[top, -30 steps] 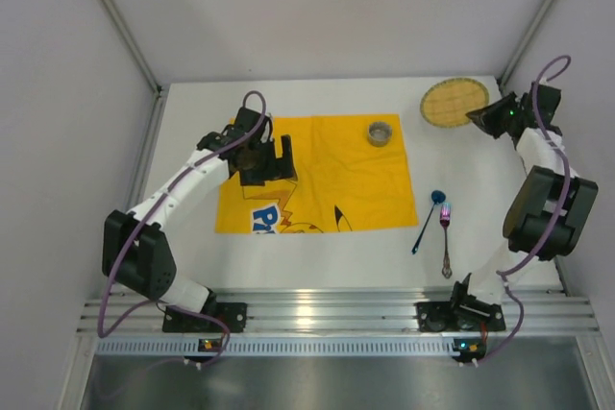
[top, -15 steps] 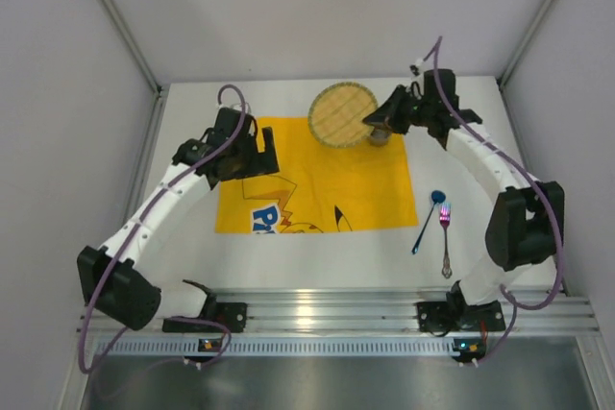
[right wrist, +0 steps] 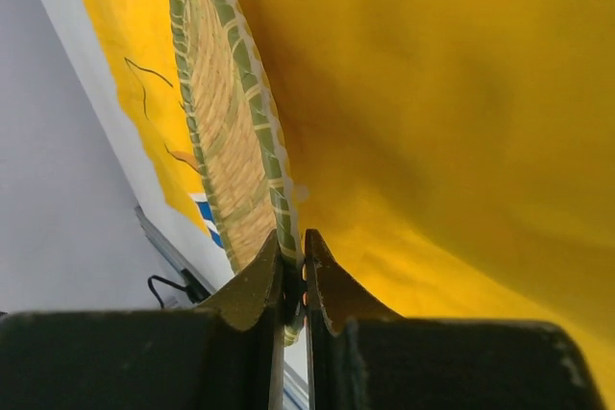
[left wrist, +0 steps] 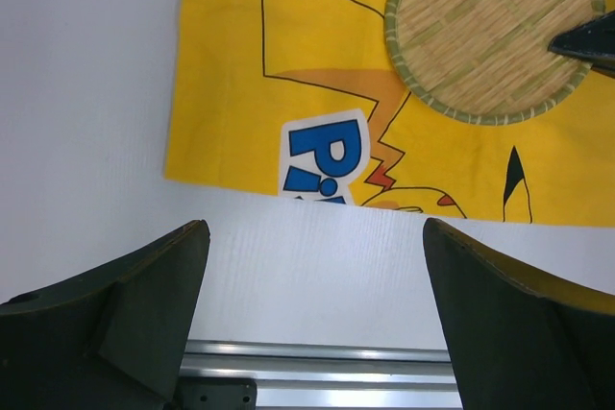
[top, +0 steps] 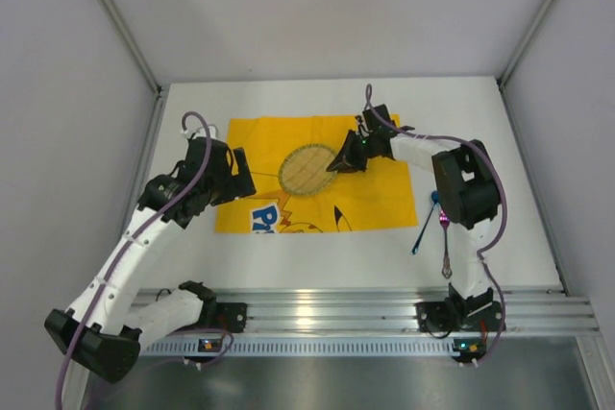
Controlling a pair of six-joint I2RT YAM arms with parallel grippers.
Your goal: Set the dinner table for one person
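My right gripper (right wrist: 294, 254) had pinched shut on the rim of the woven mat (top: 307, 170) (over the yellow cloth (top: 370, 197)); my left gripper (left wrist: 314, 237) hung wide open, empty.

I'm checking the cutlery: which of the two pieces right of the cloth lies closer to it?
The blue spoon, lying slanted just off the edge of the yellow cloth; the silver-handled fork lies farther right.

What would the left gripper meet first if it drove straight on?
Probably the yellow cloth or the woven mat over it. Depth unclear.
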